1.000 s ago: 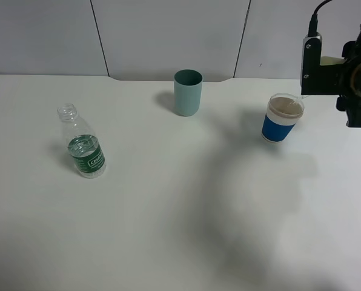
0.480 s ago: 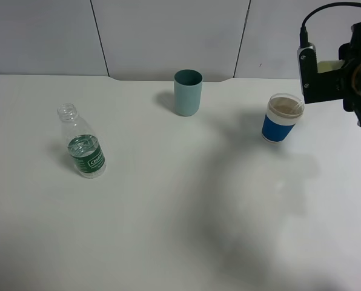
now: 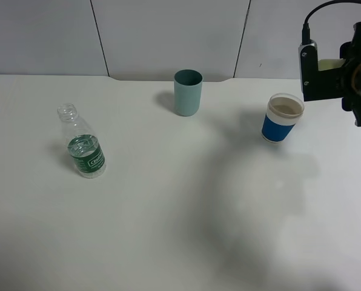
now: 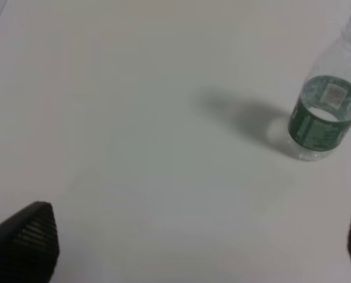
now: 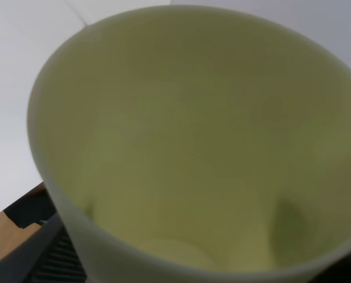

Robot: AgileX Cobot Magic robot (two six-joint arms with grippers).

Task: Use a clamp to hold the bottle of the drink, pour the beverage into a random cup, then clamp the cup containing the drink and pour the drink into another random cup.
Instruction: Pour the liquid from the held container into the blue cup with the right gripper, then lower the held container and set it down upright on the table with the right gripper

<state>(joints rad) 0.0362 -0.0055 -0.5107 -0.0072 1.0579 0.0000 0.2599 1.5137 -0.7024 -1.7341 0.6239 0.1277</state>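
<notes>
**Right clamp holding the yellow-green cup aloft beside the blue-banded cup**

Seen from the high camera, the right clamp [image 3: 341, 79] is hanging at about two o'clock over the white table [image 3: 180, 212], its jaws clenched around the pale yellow-green cup [image 3: 329, 62], of which only a sliver is showing behind the housing. In the right wrist view the cup [image 5: 193, 141] is filling the frame, mouth toward the lens; whether any liquid is lying inside cannot be told. The blue-banded cup [image 3: 283, 117] is standing upright on the table just beside and below the clamp. The teal cup [image 3: 188, 92] is standing at twelve o'clock, well apart. The bottle [image 3: 82, 141] is standing uncapped at nine o'clock, partly filled. In the left wrist view the left clamp's fingertips [image 4: 25, 236] are standing wide apart, released, with the bottle [image 4: 325, 106] near but untouched.
</notes>
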